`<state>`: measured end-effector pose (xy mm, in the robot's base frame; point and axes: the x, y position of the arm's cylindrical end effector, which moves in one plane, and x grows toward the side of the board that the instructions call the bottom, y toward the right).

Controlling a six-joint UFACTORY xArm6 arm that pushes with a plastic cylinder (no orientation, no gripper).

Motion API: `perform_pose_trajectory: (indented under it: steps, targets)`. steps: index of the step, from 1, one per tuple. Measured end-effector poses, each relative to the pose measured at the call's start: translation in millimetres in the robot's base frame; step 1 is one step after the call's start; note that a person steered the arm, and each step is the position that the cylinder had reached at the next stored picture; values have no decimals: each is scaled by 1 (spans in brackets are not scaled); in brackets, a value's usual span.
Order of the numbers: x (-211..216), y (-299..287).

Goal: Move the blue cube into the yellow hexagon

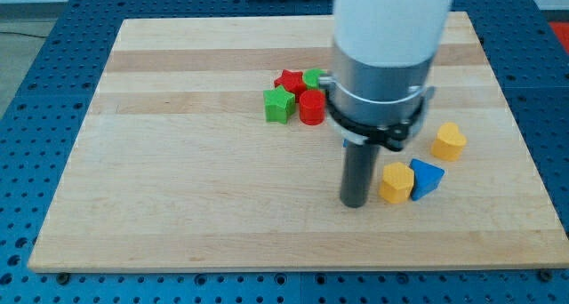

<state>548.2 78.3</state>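
Camera view shows my tip [356,204] resting on the pale wooden board [178,180]; it is a bare rod with no jaws, holding nothing. Just to its right in the view sits the yellow hexagon block [396,182], touching the blue triangular block [426,178] beyond it. Further right lies a yellow heart-shaped block [449,140]. Up-left of the tip cluster a green star block [278,104], red cylinder [311,108], red star [289,79] and a small green block [313,76].
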Motion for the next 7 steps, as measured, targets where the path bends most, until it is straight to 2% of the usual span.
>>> perform_pose_trajectory:
  steps: [2,3,4,5,6,7]
  targets:
    - [-14,48]
    - [-15,51]
    - [-22,15]
    - [-34,-61]
    - [-70,-58]
    - [-89,-19]
